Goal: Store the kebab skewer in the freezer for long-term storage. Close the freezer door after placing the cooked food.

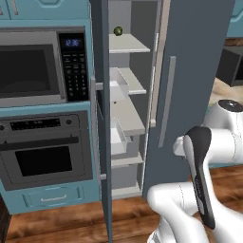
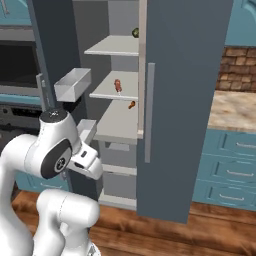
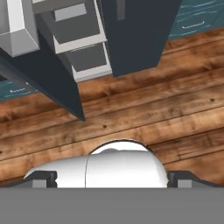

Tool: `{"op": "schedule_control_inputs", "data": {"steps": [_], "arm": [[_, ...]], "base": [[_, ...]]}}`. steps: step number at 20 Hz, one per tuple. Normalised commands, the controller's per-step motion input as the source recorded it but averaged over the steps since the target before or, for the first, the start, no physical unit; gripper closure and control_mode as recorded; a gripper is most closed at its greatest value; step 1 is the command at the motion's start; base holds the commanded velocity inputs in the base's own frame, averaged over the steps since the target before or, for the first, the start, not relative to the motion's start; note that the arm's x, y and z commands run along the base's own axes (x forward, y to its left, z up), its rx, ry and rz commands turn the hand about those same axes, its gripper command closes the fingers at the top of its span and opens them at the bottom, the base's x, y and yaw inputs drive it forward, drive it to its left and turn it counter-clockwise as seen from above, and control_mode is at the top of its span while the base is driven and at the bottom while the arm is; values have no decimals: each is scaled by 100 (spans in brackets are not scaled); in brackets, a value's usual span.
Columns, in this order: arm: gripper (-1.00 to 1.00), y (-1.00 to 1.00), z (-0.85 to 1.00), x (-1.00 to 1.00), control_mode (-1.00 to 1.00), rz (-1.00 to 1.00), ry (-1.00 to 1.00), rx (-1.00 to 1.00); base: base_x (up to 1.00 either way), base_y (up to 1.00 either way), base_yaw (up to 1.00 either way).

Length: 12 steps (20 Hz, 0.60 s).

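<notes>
A black-fronted microwave with a dark keypad panel along its right edge sits in a teal cabinet wall, directly above a grey built-in oven with a dark window. Below the oven is a teal drawer with a pale bar handle. A small round green item rests at the back of the top pale shelf. The plain dark grey-blue door with a vertical grey handle stands to the right. Beyond it, a beige stone surface runs along a red brick wall, over teal drawers. Brown wooden plank floor lies underneath.
</notes>
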Motion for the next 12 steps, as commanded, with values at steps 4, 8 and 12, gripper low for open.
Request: {"op": "schedule_control_inputs", "data": {"steps": [4,8,12], "arm": [[-100,76,0,2,-100,-19,-20,-4],[-100,97,0,9,-100,-38,-38,-15],[-100,100,0,15,-100,-34,-40,-21]], "base": [[0,0,0],[0,0,0],[0,0,0]]}}
